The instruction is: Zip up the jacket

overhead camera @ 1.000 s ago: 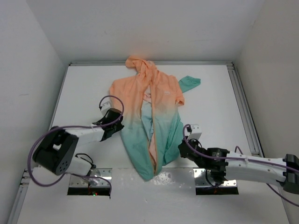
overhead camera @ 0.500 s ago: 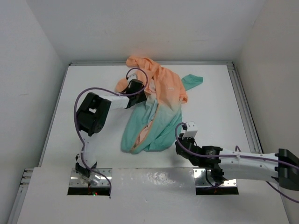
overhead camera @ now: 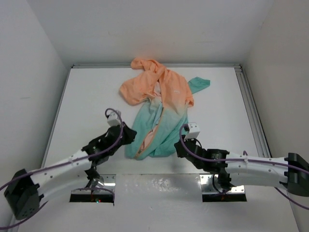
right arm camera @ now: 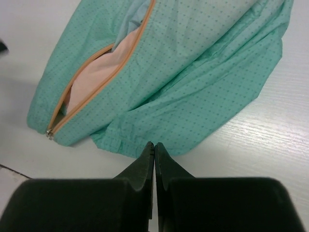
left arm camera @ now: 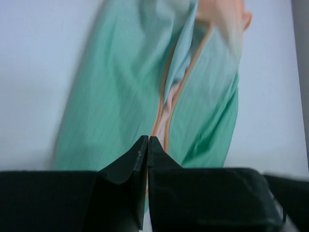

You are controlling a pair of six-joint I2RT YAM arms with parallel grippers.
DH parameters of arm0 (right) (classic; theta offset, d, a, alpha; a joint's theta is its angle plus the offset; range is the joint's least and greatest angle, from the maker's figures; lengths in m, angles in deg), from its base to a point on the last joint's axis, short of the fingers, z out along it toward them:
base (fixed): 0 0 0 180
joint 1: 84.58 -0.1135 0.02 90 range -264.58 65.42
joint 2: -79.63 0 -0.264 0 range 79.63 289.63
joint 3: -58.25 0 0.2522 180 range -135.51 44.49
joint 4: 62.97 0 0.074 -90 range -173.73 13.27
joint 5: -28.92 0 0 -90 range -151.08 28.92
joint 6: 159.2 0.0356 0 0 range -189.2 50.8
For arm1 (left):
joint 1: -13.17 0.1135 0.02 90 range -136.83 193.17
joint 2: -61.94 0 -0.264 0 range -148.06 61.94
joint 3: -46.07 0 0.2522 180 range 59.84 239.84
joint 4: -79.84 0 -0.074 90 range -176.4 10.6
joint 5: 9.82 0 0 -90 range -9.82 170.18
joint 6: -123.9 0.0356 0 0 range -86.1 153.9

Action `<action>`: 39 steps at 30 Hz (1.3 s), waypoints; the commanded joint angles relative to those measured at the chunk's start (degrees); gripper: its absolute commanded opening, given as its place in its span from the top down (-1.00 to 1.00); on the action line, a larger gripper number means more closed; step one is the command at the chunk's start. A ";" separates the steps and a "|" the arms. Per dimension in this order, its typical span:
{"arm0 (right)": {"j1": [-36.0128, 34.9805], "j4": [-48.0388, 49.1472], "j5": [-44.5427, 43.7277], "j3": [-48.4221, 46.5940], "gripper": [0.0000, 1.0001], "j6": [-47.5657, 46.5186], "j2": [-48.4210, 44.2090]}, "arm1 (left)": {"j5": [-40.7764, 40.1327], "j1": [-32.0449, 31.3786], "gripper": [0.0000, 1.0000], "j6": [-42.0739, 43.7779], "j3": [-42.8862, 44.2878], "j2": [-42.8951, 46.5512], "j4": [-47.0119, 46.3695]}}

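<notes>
Well, the thin hooded jacket, peach-orange fading to teal-green [overhead camera: 159, 108], lies crumpled mid-table on the white tabletop [overhead camera: 87, 92]. Its hood end points twd the far wall and the teal hem twd the arms. The front isn't zipped: the orange-edged zip [right arm camera: 50, 131] gapes, w/ pale peach lining showing btwn its two edges. Its low end, w/ a small metal bit, sits at the hem. One teal cuff [overhead camera: 199, 84] sticks out far-right of the heap.

Around it: purple cables [overhead camera: 114, 112] loop off both arms, a grey metal rail [overhead camera: 251, 106] runs along the table's right edge, and white walls stand on three sides.

The left gripper [overhead camera: 128, 135] is at the hem's left side, black fingers pressed together. In its wrist view the tips sit over teal fabric just by the zip opening, pinching nothing that shows, tho that view is blurred. The right gripper [overhead camera: 177, 147] is at the hem's right side, fingers likewise pressed together, tips over the cloth edge in view.

Hard to make out: the other sleeve is lost in the folds. The zip's top is hidden under bunched peach cloth. The left gripper's tips don't touch the fabric, but whether the right one's actually do can't be told.
</notes>
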 commanded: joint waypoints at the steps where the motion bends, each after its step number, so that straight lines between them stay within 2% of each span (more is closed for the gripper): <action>1: -0.05 1.03 0.90 -0.83 1.00 -1.26 -2.30 | 0.81 -3.90 1.00 -11.24 -8.39 13.67 13.14; 6: -0.14 -0.64 1.69 -1.53 1.00 -1.88 -3.71 | 1.70 -7.51 0.99 -15.31 -11.75 25.76 24.33; 7: -0.14 -0.99 1.43 -1.62 1.00 -1.70 -3.71 | 2.22 -7.51 0.92 -14.79 -11.83 27.95 26.26; 8: -0.05 -1.61 1.25 -1.79 1.00 -1.70 -3.63 | 2.40 -7.60 0.76 -14.70 -11.83 28.58 27.14; 15: -0.14 -1.70 0.55 -1.62 1.00 -0.73 -3.01 | 6.00 -7.69 0.20 -12.68 -13.41 28.41 28.56; 20: -0.14 -2.93 0.72 -1.88 1.00 -0.30 -2.74 | 5.91 -7.78 0.10 -13.56 -13.32 28.15 28.83; 24: -0.14 -3.72 -0.15 -1.71 1.00 -0.21 -3.97 | 7.67 -7.78 0.09 -14.87 -13.94 25.78 26.90; 28: -0.05 -4.07 -0.16 -1.27 1.00 -0.29 -5.64 | 9.08 -7.78 0.16 -17.41 -16.57 21.48 19.79; 30: -0.14 -4.86 -0.07 -1.27 1.00 -0.21 -6.52 | 8.12 -7.86 0.25 -18.82 -17.19 20.24 19.25; 36: -0.14 -5.30 0.11 0.05 1.00 -0.21 -8.19 | 5.13 -7.95 0.26 -21.73 -19.83 20.85 14.24; 39: -0.14 -5.13 0.46 0.31 1.00 -0.29 -8.20 | 6.70 -7.95 0.25 -21.03 -20.53 15.60 8.98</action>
